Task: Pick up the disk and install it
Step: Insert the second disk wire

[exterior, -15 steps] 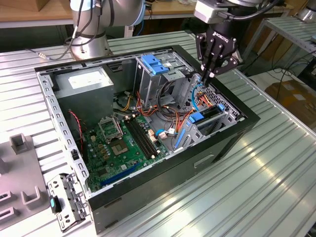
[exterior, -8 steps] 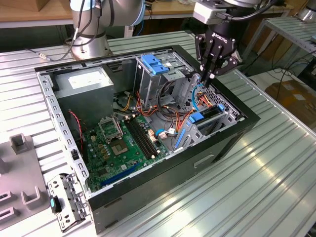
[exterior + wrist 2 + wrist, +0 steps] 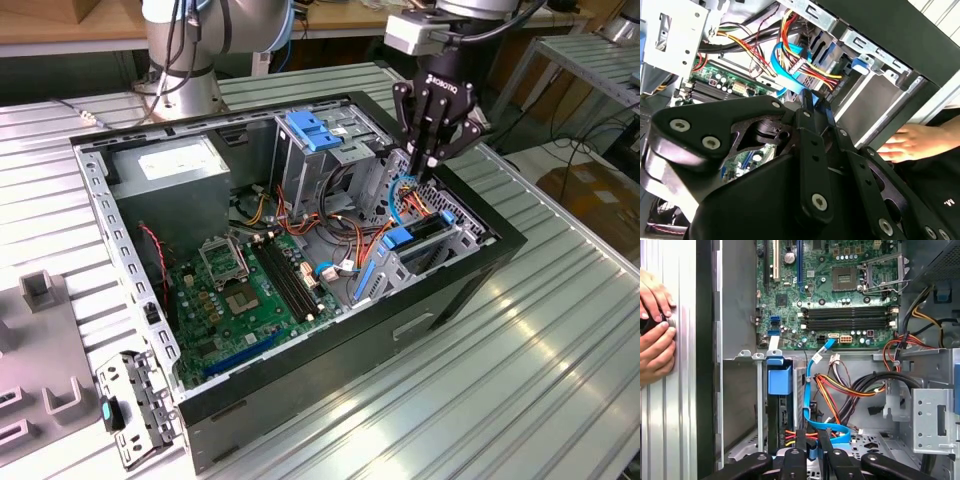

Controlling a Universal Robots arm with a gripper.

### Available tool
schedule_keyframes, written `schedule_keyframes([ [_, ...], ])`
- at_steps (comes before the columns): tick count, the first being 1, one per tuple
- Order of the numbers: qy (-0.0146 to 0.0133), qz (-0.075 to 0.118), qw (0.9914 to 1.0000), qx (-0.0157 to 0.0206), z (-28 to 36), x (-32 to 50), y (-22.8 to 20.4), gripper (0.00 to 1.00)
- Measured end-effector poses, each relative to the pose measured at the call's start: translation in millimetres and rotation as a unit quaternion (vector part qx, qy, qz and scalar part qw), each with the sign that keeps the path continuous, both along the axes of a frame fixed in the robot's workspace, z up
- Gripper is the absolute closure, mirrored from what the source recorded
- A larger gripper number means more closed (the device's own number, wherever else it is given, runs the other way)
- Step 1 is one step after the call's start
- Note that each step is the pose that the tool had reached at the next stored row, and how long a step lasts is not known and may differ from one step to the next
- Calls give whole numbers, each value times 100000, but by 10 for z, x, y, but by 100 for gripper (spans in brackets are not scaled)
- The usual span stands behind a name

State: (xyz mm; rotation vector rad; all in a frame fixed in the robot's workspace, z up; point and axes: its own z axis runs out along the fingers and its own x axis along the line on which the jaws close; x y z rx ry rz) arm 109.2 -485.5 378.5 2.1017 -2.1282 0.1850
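- The end effector (image 3: 432, 150) hangs over the computer case (image 3: 500, 260), fingers pinched together, holding the blue cable.
- The disk (image 3: 779, 405) sits in its bay beside the blue cable (image 3: 812, 390).
- The fingers are gripping that cable.

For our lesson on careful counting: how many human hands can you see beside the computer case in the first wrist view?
2. One hand lies on the ribbed table beside the computer case; the other hand sits just next to it, fingertips nearly meeting. The frame edge cuts off both.
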Motion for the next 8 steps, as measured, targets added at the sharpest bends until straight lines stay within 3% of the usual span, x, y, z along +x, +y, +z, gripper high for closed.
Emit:
schedule_keyframes([
  [2, 0, 1, 99999, -345, -39, 11, 18, 78],
  [3, 3, -4, 99999, -498, -51, 13, 23, 84],
  [8, 1, 1, 99995, -1018, -90, 16, 33, 84],
])
